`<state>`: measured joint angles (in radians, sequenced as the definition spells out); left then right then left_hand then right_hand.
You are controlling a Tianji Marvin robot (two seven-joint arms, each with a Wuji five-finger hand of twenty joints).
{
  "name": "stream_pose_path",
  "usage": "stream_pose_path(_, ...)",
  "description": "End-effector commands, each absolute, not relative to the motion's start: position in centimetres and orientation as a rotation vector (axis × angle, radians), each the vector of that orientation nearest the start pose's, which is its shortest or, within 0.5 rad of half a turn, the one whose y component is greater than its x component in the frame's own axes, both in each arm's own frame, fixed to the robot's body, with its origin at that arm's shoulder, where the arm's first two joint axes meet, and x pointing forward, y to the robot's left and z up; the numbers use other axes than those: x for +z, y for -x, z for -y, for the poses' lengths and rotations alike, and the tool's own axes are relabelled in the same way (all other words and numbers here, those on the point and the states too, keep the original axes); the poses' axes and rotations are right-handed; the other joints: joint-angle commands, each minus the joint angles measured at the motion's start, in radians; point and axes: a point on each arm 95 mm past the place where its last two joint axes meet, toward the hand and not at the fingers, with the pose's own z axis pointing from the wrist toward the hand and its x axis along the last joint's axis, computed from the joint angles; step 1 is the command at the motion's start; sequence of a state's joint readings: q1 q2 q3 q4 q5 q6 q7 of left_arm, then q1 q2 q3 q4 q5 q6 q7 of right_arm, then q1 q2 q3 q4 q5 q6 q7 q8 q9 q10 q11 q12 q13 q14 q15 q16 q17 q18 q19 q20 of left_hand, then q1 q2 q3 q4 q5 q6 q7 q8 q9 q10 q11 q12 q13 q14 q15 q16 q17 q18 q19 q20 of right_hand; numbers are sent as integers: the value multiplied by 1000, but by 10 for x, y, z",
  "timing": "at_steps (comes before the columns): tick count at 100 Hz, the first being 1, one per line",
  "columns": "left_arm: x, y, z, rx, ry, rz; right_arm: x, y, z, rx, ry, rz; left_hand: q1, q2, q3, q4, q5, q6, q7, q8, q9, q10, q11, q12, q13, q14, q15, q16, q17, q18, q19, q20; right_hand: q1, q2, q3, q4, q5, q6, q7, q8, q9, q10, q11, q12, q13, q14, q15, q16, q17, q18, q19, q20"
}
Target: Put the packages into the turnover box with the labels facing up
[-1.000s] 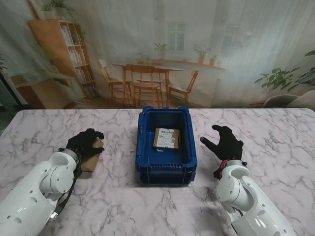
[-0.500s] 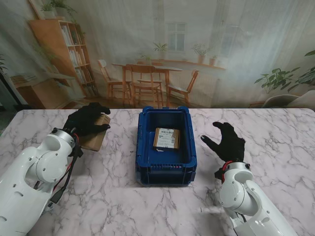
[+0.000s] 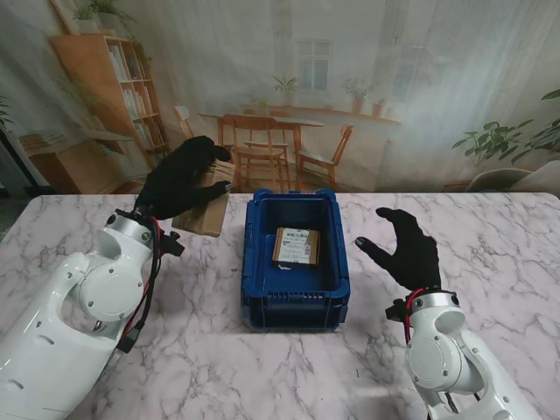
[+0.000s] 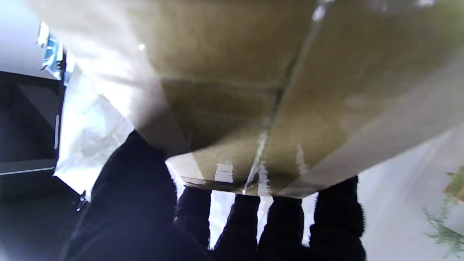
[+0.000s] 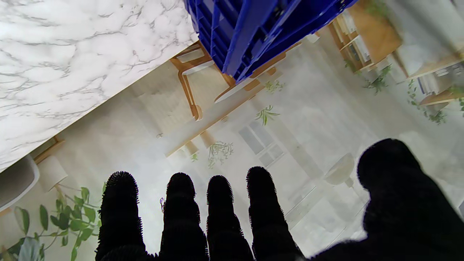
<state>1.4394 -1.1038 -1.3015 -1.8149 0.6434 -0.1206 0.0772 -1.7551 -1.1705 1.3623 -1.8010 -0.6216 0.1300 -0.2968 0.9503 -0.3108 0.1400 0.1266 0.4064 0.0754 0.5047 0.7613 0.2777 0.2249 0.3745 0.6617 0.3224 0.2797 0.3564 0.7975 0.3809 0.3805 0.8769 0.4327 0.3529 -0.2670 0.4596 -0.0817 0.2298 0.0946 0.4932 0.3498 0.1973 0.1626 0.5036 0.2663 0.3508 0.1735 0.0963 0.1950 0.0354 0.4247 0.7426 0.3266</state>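
The step in hand is the carry: the left hand (image 3: 182,182) holds a brown cardboard package (image 3: 206,213) clear of the marble desk (image 3: 219,367), at about 10 o'clock from the blue turnover box (image 3: 296,302), just beside its far left corner but not yet over the opening. In the left wrist view the fingers (image 4: 337,214) wrap the near edge of the package (image 4: 253,90) with the thumb pressing the other face, so the left hand is clamped on the package. The face shown there is plain taped cardboard with no label to be seen; in the stand's view the hand covers much of the upper face, so I cannot tell which side carries the label.

One package (image 3: 296,246) already lies flat on the floor of the box, its label turned up, toward the far half of the interior. The nearer half of the floor looks free.

The right hand (image 3: 404,248) hovers at 3 o'clock of the box, well apart from it, fingers (image 5: 221,214) spread and holding nothing.

By my judgement, the next move calls for swinging the held package toward 3 o'clock until it is over the opening, checking that the labelled face is upward and turning it if not, then lowering it into the free space and loosening the fingers without catching the box wall or disturbing the package already inside
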Motion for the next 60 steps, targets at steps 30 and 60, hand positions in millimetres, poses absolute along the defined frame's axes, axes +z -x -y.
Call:
stream_pose_path(30,-143,-416,70,-2236,1035,-1102,-263,-376,5,1876,-1581,-904,223,53,180,2,12,-1,23,29,6,-3,3,-13,82,-23,164,34,72,-401,180,10,-189,-7,-10,-19,47,90,-49,-29,33,31,78,30,20,-11,28,25,8,-25,28,26)
stream_pose_path(60,-142,-411,101,-2315,1069,-1112,-252,-379,-16,1997,-1686,-954,226,52,178,-2,15,-2,24,31,6,-2,3,-18,82,-23,163,31,63,-403,170,9,-268,-39,44,-37,-71,127,-194,-68,-10,50,5,-5,7,-12,21,20,-11,-30,18,19)
